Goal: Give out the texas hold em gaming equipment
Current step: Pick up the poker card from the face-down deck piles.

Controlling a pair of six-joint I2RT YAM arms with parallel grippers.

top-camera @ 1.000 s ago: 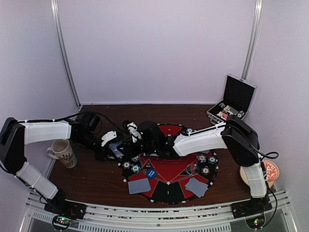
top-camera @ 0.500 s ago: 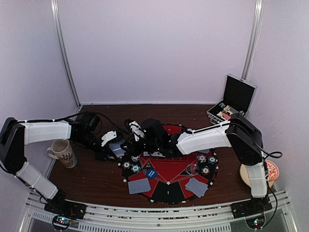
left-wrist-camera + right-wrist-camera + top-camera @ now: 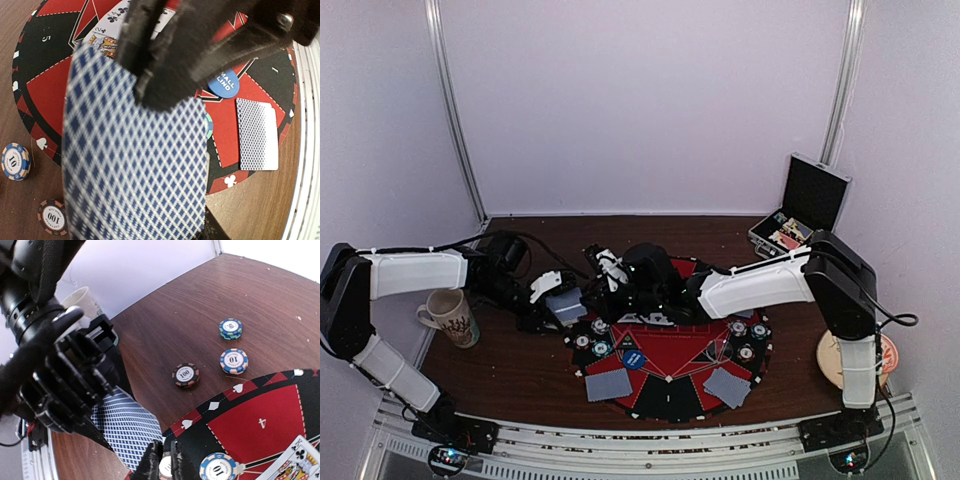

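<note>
Flat lattice-backed cards (image 3: 135, 170) pinched in left end effector (image 3: 146, 94); right end effector (image 3: 164, 462) at their corner, closure cannot tell

Pale lilac walls (image 3: 640, 100) are rising beyond the jaws, metal rails (image 3: 457, 110) are running up them, and a dark wooden table (image 3: 520, 370) is lying beneath, catching soft light.

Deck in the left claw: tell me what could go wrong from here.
1. The right claw is close by a corner of the deck that the left claw holds; a pull might drag out several cards or loosen the whole deck.
2. The two claws are very close together, so they could knock into each other.
3. A dropped card could land on the chips or the face-up card below.
</note>
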